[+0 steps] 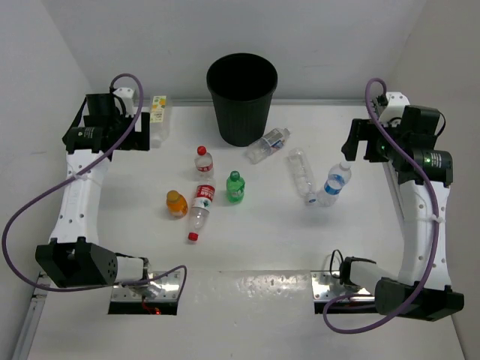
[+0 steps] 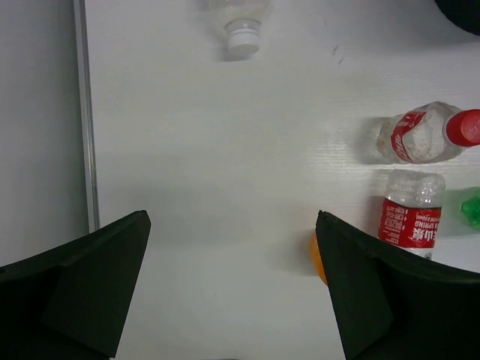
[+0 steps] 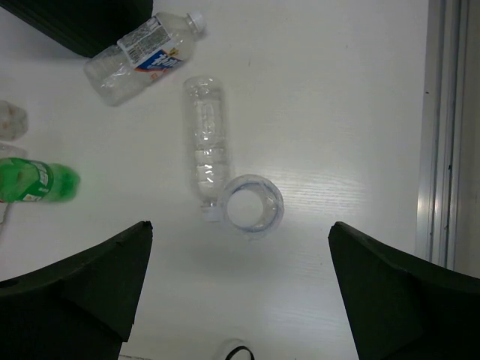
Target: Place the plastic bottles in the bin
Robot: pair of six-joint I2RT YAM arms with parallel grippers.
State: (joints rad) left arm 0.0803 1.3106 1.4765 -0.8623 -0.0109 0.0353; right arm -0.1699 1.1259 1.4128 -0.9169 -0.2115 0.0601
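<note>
The black bin [image 1: 241, 97] stands at the back centre. On the table are a yellow-labelled bottle [image 1: 158, 120], a red-capped upright bottle [image 1: 204, 161], a lying red-labelled bottle [image 1: 199, 210], an orange bottle [image 1: 176, 203], a green bottle [image 1: 236, 187], a clear lying bottle [image 1: 268, 145] by the bin, another clear lying bottle [image 1: 301, 174] and an upright blue-labelled bottle [image 1: 335, 184]. My left gripper [image 1: 141, 133] [image 2: 231, 217] is open and empty, high beside the yellow-labelled bottle [image 2: 244, 34]. My right gripper [image 1: 358, 142] [image 3: 240, 225] is open and empty above the blue-labelled bottle [image 3: 253, 206].
A metal rail runs along the table's left edge [image 2: 84, 112] and along its right edge [image 3: 439, 112]. White walls close in the back and sides. Purple cables loop off both arms. Metal base plates [image 1: 146, 289] sit at the near edge.
</note>
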